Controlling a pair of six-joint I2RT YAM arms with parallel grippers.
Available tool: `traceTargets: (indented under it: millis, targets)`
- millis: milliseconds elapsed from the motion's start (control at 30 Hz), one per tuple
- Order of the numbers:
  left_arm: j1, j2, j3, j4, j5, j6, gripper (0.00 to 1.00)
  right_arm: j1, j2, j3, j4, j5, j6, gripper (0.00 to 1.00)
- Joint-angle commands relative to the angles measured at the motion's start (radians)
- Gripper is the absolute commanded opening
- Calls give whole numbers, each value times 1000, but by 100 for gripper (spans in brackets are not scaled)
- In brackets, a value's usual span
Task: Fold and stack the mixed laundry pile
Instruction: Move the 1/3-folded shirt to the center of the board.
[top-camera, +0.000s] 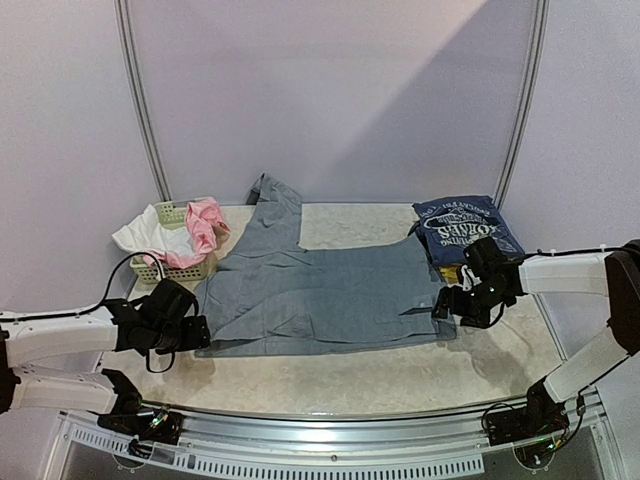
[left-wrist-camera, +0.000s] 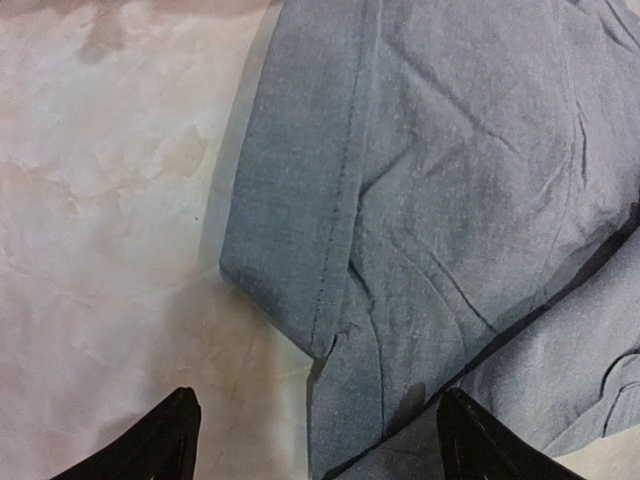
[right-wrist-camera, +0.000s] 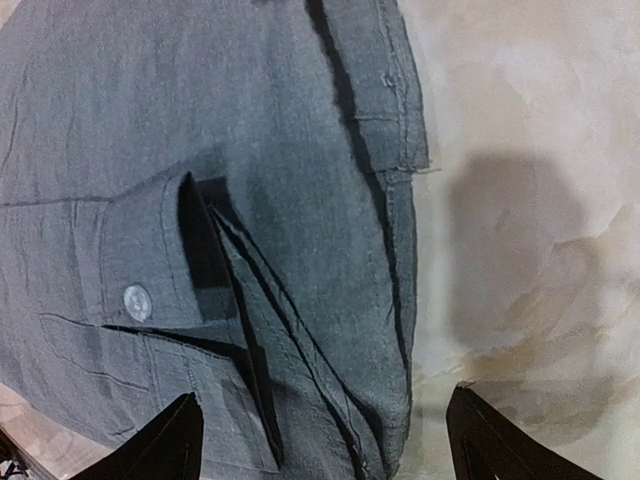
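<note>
Across the middle of the bench lies the grey shirt, spread flat, its body running between my hands and one sleeve angled off toward the back wall. My left hand hovers spread wide over the left end of the shirt's body and holds nothing; from its wrist I see the hem corner lying between my fingertips. My right hand is spread and empty too, over the shirt's right end, where the button and a stitched flap show beneath it.

I judge this cloth soft and limp, somewhat heavier than a tee, not slippery and in no way fragile. It will sag wherever I leave it unsupported, and it already creases. The stitched hem and the doubled edge look the firmest places to pinch, so I would take those, one in each hand, catching both layers so the lower one does not stay behind.

The navy printed tee lies folded just behind my right hand. The pink piece and white piece drape over the basket at the back left.
</note>
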Motion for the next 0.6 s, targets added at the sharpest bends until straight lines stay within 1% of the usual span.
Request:
traceTargets:
  millis: [0,133,200,233,267,300,400,500,567]
  targets:
    - [12,61,-11,73,50,-4,81,-4,34,-16,37,-34,2,83]
    - [12,134,-18,149,78,-5,76,-4,58,-14,45,-66,-12,72]
    - [12,171,-18,182,79,-2,69,-4,72,-12,54,-84,-17,69]
    - [12,188,-19,198,80,2,63,-5,78,-12,57,-89,-20,66]
    - [12,205,-20,214,81,5,56,-4,83,-10,61,-95,-21,61]
    - [11,218,-20,228,83,9,46,-4,89,-10,64,-100,-22,55]
    - [12,241,-18,256,95,16,22,-4,98,-6,68,-115,-26,33]
    - [10,230,-15,255,95,26,5,-4,98,-1,63,-119,-30,15]
    - [10,211,-11,228,90,33,0,-4,98,6,53,-121,-33,5]
